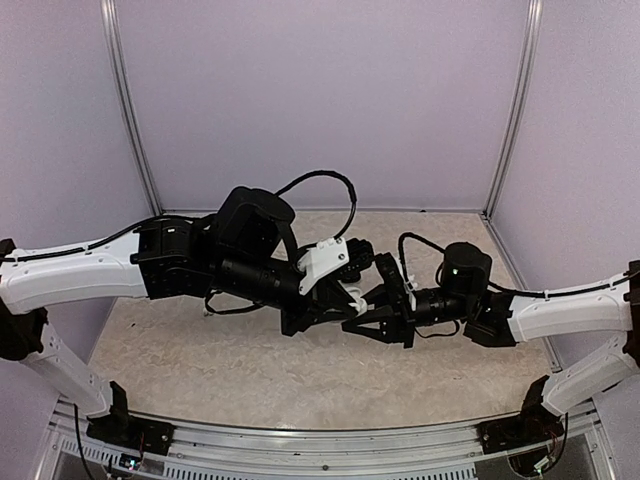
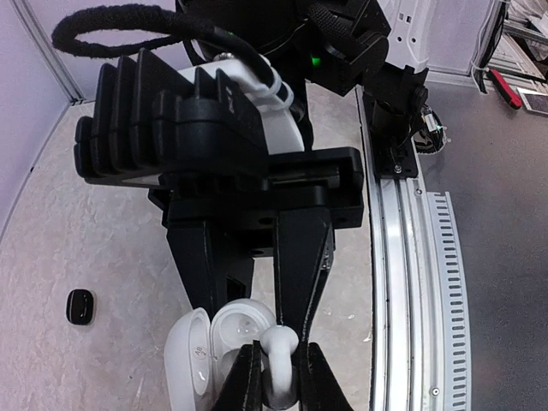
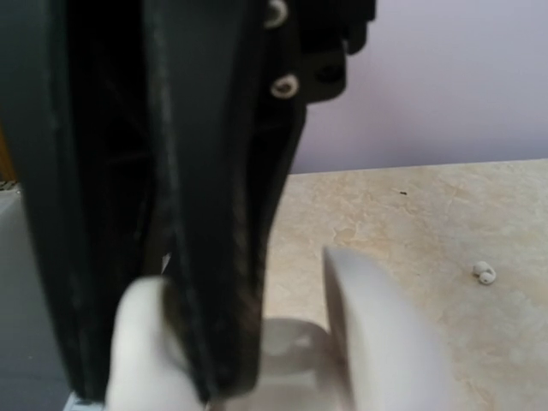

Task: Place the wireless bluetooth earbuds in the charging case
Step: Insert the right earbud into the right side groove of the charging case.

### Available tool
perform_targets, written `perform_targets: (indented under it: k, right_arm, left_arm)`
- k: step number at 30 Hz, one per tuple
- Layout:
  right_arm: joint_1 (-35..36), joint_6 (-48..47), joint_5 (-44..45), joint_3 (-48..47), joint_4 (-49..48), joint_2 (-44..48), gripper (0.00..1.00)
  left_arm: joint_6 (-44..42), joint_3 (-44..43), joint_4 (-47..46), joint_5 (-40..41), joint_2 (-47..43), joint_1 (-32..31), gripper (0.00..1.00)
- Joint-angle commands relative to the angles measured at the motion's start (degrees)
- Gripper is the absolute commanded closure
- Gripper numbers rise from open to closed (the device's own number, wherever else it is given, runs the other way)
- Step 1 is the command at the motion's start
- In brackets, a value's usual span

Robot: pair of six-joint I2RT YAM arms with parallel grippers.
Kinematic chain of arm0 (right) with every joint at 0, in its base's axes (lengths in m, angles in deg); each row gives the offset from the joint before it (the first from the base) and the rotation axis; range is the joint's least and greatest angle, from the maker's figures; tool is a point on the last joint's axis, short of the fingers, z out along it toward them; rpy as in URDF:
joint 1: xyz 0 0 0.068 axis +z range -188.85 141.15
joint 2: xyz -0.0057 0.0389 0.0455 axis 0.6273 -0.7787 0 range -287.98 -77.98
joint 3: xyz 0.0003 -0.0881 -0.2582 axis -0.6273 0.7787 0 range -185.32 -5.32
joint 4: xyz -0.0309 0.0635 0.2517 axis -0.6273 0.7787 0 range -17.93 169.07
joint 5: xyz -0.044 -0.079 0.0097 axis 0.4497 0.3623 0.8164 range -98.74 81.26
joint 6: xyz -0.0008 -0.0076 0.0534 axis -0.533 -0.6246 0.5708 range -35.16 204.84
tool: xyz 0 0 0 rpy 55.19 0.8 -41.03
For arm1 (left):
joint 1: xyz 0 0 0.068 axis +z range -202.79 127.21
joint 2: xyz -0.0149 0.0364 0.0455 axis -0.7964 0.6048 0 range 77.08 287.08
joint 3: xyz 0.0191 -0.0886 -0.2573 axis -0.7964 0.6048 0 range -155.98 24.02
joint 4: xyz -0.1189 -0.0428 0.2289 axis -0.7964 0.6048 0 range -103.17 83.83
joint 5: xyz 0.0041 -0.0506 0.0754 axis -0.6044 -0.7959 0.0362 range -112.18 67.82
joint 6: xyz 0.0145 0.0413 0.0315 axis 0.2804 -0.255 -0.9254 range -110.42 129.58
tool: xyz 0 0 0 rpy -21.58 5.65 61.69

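Am pinching white earbud (image 2: 278, 342) in left jaws, right at open charging case (image 2: 193, 351). Right jaws are closed on case, holding it off table (image 2: 86, 248). Other white earbud (image 2: 80, 306) is lying well left of left jaws. Risk I am watching: earbud sitting crooked in grip, so stem could miss socket and earbud could pop free. Pushing hard could also twist case out of right jaws.

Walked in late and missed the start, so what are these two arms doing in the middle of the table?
The right gripper has its jaws closed on an open white charging case. The left gripper pinches a white earbud right at the case's opening, and it does not look seated yet. A second white earbud and a small black object lie loose on the table.
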Motion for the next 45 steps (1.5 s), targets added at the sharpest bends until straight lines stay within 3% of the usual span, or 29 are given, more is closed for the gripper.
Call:
perform_targets:
  k: [1,24,45]
  right_arm:
    - [1.1,1.5,0.3,-0.9,-4.1,-0.3,1.00]
    - [1.3,0.8,0.3,-0.7,-3.2,-0.5,1.00]
    - [1.3,1.1,-0.4,-1.5,-3.7,-1.6,1.00]
  left_arm:
    - [0.3,-1.9,0.6,2.2,1.2,-0.4,0.87]
    - [-0.3,-5.3,6.7,10.1,2.8,-0.4,0.85]
    - [-1.3,-6.3,8.1,4.9,5.5,-0.4,0.81]
